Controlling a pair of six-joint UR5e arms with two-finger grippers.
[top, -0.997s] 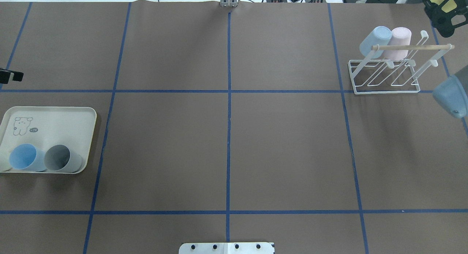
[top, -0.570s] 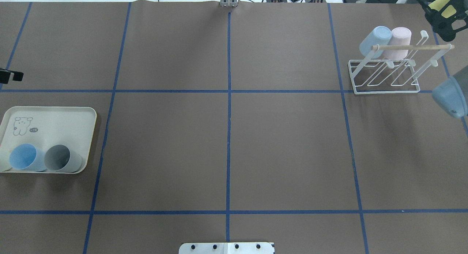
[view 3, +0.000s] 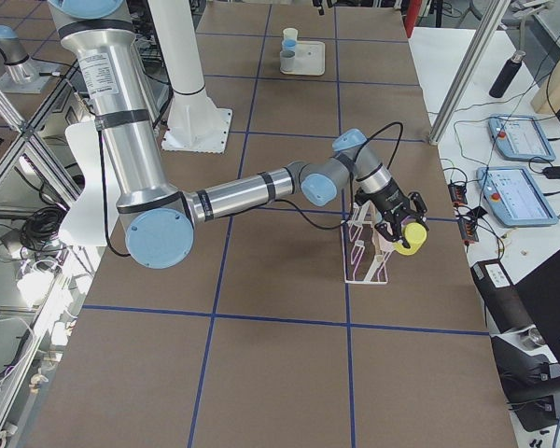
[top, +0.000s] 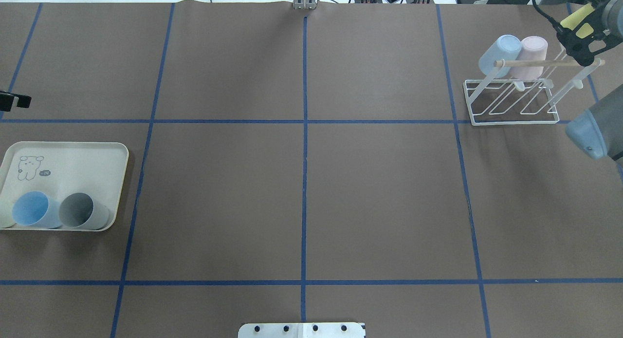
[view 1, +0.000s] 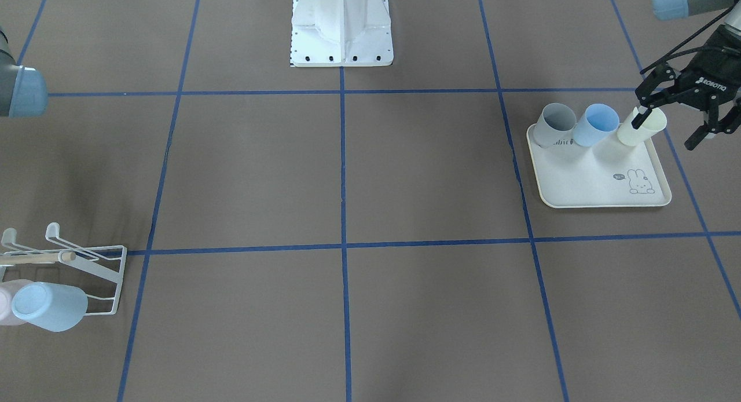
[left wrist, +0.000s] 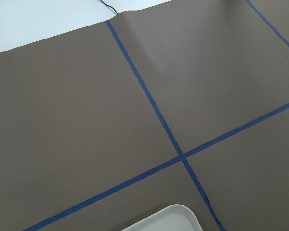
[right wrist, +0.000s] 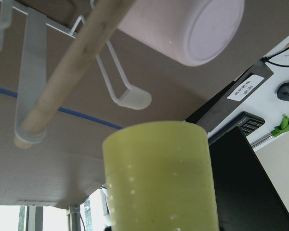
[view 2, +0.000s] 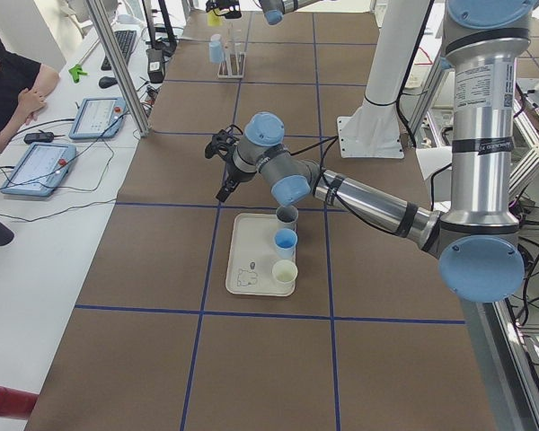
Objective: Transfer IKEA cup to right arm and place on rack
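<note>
Right wrist-mounted view: right gripper (top: 580, 42) is pinching the yellow cup (right wrist: 159, 183), which needs centring on the free prong (right wrist: 131, 98) at twelve o'clock, clearing the dowel (right wrist: 67, 72).

In the overhead view we see only a black tip of the left gripper (top: 14, 101) at the left edge, where the cream cup (top: 4, 219) on the tray (top: 73, 167) is cut to a sliver. In the upper right corner the right gripper (top: 581, 48) covers part of its yellow-green cup (top: 577, 25). In the front-facing view the left edge crops the rack (view 1: 123, 269) and the pink cup (view 1: 4, 303). The right wrist view blurs the yellow-green cup.
</note>
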